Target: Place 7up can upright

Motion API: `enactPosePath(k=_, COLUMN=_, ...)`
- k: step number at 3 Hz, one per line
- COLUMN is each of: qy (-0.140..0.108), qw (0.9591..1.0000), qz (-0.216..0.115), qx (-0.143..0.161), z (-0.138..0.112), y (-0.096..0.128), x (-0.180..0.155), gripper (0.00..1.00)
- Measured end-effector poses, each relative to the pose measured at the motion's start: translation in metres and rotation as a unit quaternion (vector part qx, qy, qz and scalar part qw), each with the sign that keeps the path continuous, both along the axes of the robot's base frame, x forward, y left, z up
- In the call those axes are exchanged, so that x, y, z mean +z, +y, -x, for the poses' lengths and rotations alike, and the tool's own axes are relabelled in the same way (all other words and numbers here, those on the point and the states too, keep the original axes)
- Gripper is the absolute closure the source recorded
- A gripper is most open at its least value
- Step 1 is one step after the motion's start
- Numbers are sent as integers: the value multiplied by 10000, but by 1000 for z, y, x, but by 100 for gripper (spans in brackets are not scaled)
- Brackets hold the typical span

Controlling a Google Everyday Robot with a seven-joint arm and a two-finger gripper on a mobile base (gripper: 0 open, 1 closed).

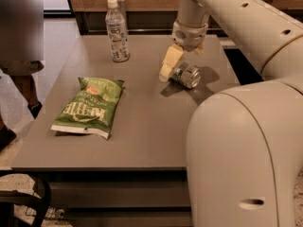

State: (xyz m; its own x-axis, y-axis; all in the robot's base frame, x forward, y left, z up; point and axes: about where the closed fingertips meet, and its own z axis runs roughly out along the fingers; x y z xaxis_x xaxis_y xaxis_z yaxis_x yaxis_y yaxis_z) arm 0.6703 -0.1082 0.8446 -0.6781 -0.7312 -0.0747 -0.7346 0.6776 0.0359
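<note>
The 7up can (pixel 188 75), silver and green, lies on its side on the grey table (pixel 142 126) right of the middle, casting a shadow in front. My gripper (pixel 181 68) hangs down over it from the cream arm. One cream finger (pixel 169 63) stands at the can's left end and touches or nearly touches it. The other finger is mostly hidden behind the can. The jaws stand spread around the can, open.
A clear water bottle (pixel 117 30) with a white cap stands upright at the table's back left. A green chip bag (pixel 91 107) lies flat on the left. My large arm housing (pixel 246 155) blocks the right foreground. A person (pixel 21 41) stands left of the table.
</note>
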Motion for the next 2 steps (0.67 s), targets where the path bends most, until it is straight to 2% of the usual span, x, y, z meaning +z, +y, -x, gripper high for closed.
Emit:
enactPosePath(k=1, qy=32, qw=9999, qz=-133, qx=-70, z=-1, y=7, x=-4, gripper=0)
enactPosePath(k=2, qy=90, qw=9998, qz=-141, qx=-124, z=1, y=11, x=-9, gripper=15)
